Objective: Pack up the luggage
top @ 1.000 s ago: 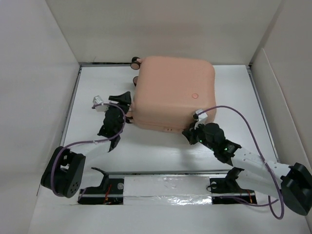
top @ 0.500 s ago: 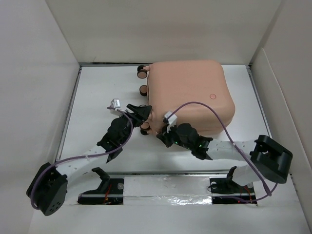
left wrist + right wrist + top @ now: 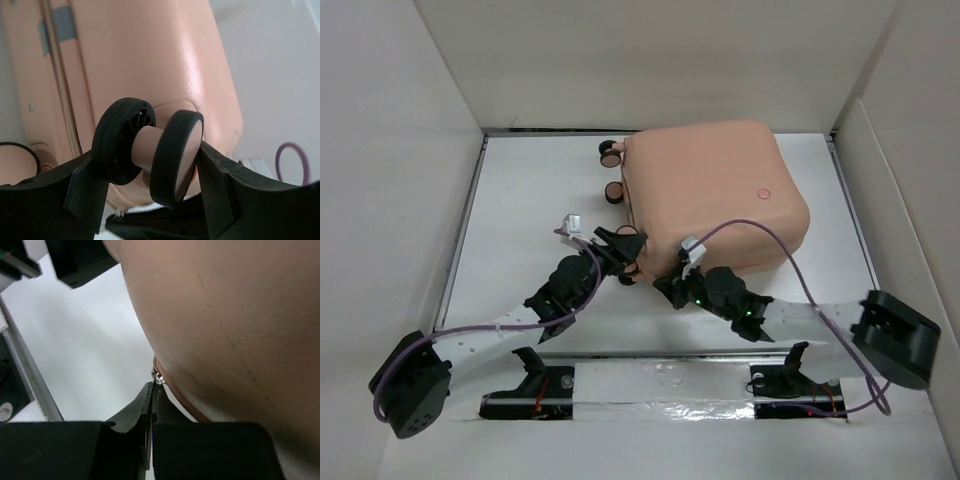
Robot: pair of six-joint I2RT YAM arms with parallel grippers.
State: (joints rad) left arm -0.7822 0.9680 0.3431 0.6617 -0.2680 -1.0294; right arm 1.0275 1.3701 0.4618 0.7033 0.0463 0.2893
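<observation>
White table, white walls boxing it in on three sides, and straight to the left gripper. On the left wrist view its two black fingers sit either side of a caster wheel, one pad against each black disc, the jaws clamped on that wheel with the pink hub showing between them. Behind the wheel the peach-pink luggage fills the upper left and centre of the frame. Its zipper runs down the left side, and a purple cable loops at the right edge. Over to the right gripper: fingers pressed flat together, nothing visible between them, the tip tucked just under the curve of the shell. A small metal zip piece sits right at that tip, and I can't tell whether they touch. From overhead, the case lies shell up in the upper centre-right of the frame, skewed on the table, its round logo dot facing the camera. Two more wheels stick out on its left side near the back wall. Both claws meet at its lower-left edge, the left arm coming from the lower left corner, the right arm from the lower right.
</observation>
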